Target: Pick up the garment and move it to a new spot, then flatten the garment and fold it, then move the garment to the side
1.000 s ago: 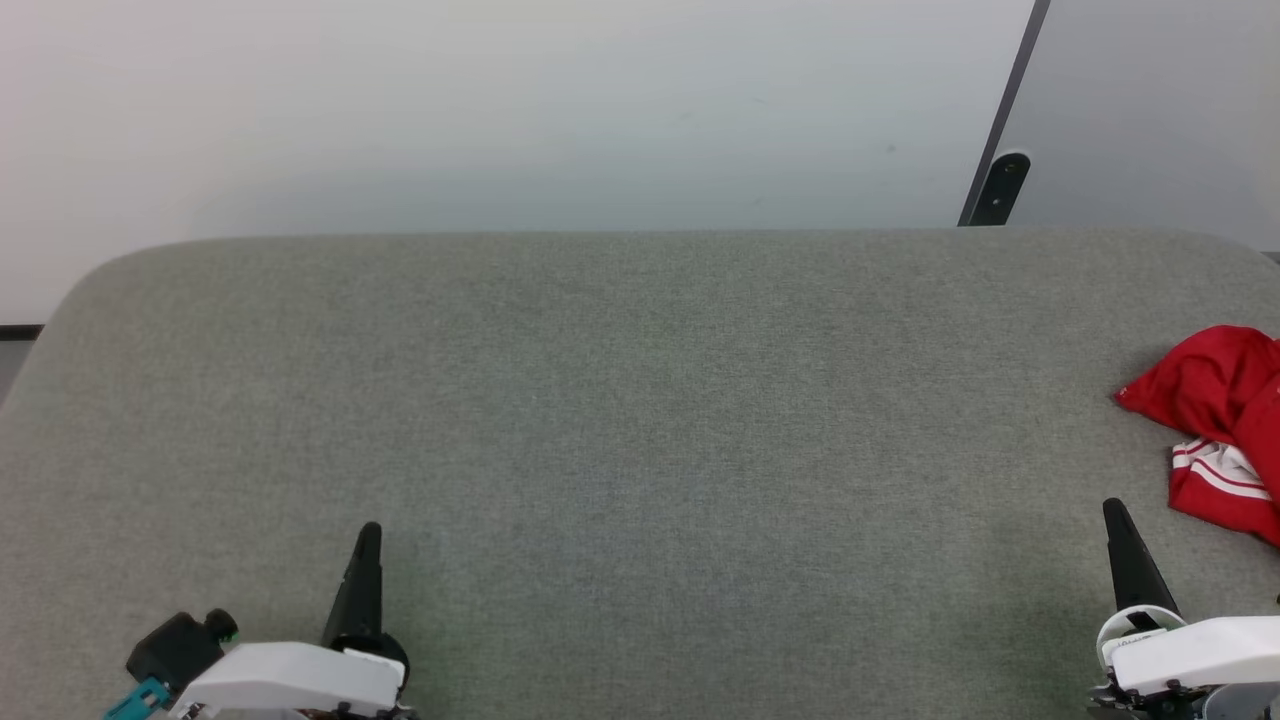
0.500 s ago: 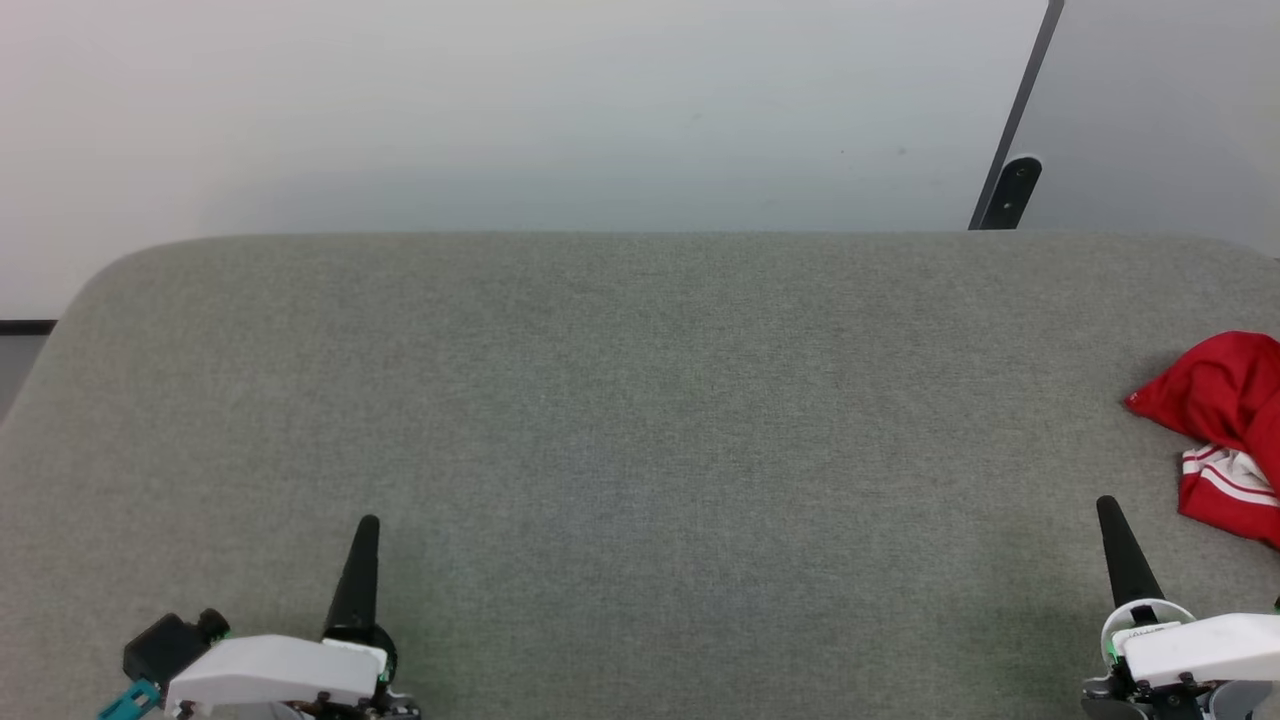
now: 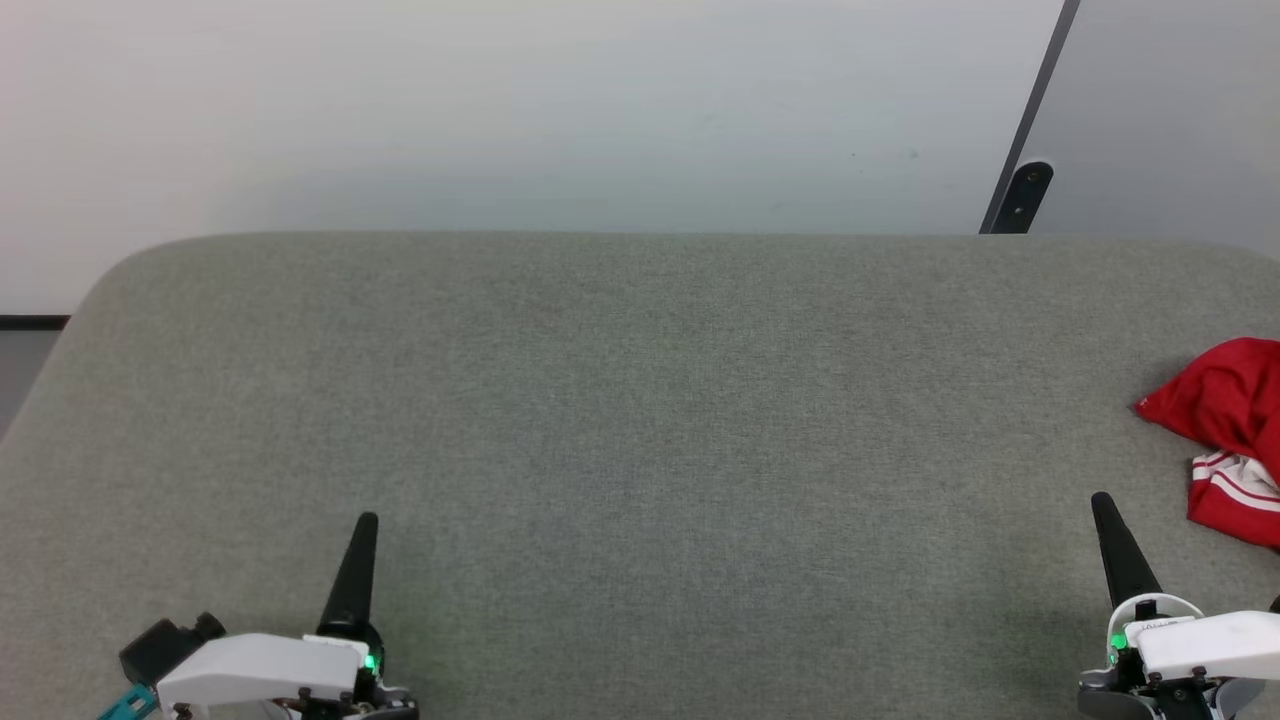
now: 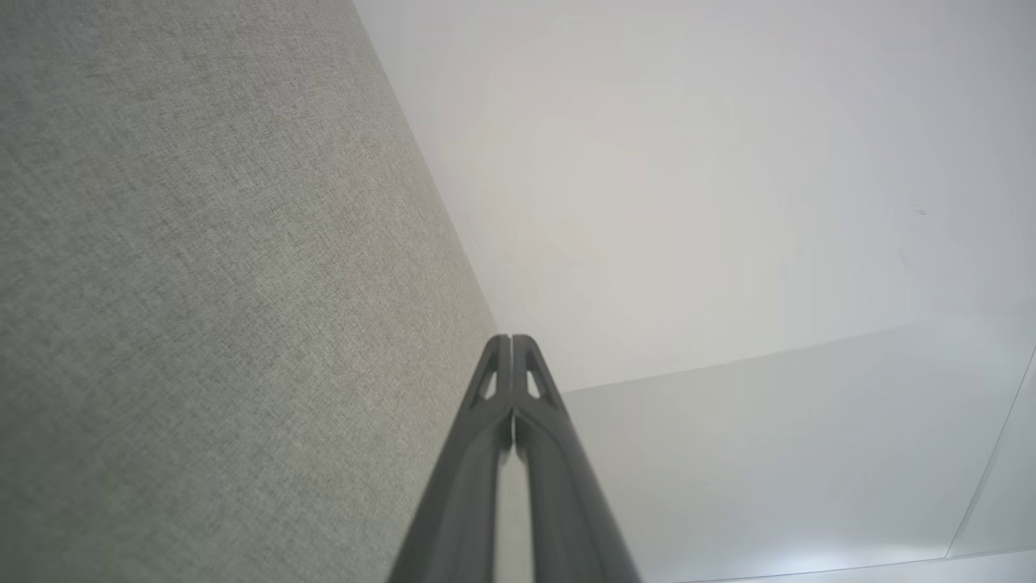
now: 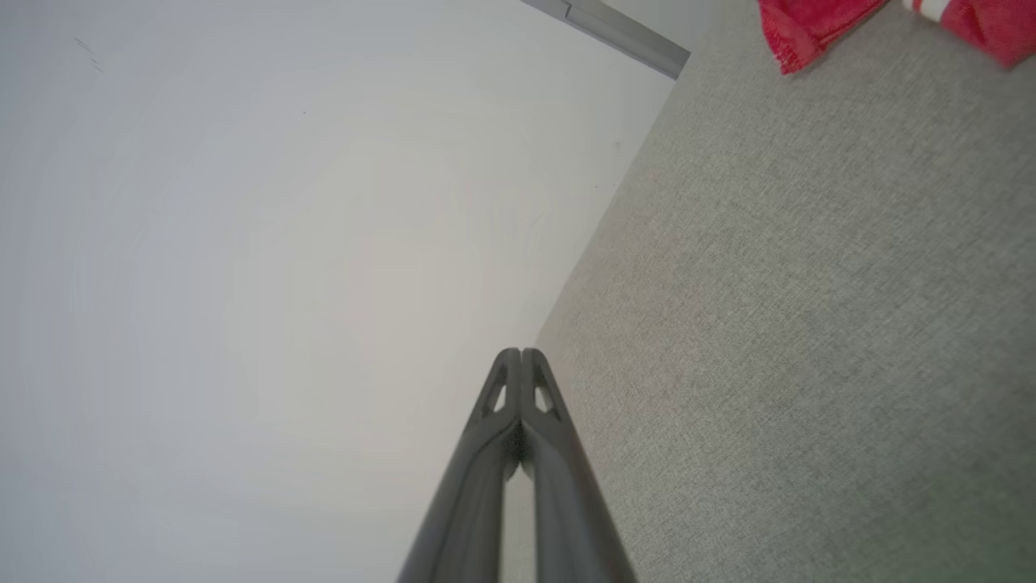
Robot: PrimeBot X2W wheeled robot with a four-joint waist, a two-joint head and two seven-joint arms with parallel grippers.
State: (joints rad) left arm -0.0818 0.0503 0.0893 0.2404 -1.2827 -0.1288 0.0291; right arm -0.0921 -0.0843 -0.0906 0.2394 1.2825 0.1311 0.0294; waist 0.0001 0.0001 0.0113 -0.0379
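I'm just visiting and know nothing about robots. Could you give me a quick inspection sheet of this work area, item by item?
Surface: grey fabric-covered table, flat and smooth.
Job's things: red garment with white striped trim, crumpled at the far right, cut off by the head view's edge, untouched.
Clutter: nothing seen.
Grippers: left gripper and right gripper both shut, holding nothing, near the table's front.
Cables: nothing seen.
Surroundings: pale wall behind; dark slanted post at right rear.
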